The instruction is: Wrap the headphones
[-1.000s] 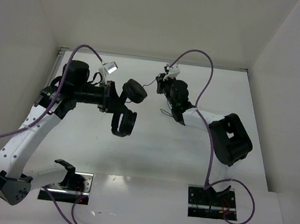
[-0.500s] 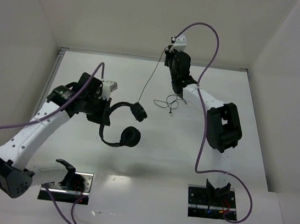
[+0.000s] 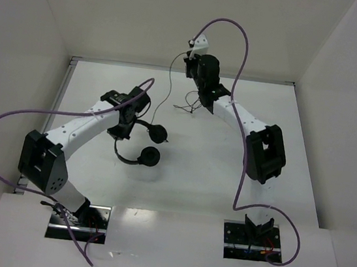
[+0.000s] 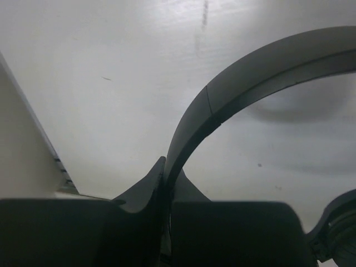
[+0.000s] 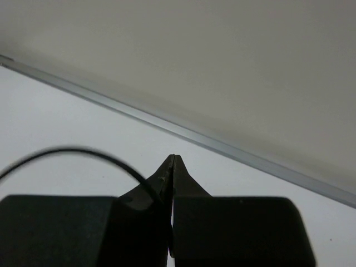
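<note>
The black headphones (image 3: 150,157) hang from my left gripper (image 3: 126,121) left of the table's middle, with both round ear pads to its right. In the left wrist view my left gripper (image 4: 167,175) is shut on the thin arched headband (image 4: 245,75), and one ear pad (image 4: 340,233) shows at the lower right. My right gripper (image 3: 188,61) is near the back wall, shut on the thin dark cord (image 3: 162,95), which runs down to the headphones. In the right wrist view the cord (image 5: 83,151) enters the shut right gripper (image 5: 173,162) from the left.
A loose tangle of cord (image 3: 187,106) lies on the table under the right arm. The back wall's metal edge strip (image 5: 233,153) is just beyond the right gripper. Side walls close in the table left and right. Purple arm cables (image 3: 240,43) loop overhead.
My left arm has swung so the headphones now sit lower. My right gripper has moved toward the back wall, drawing the cord along.
</note>
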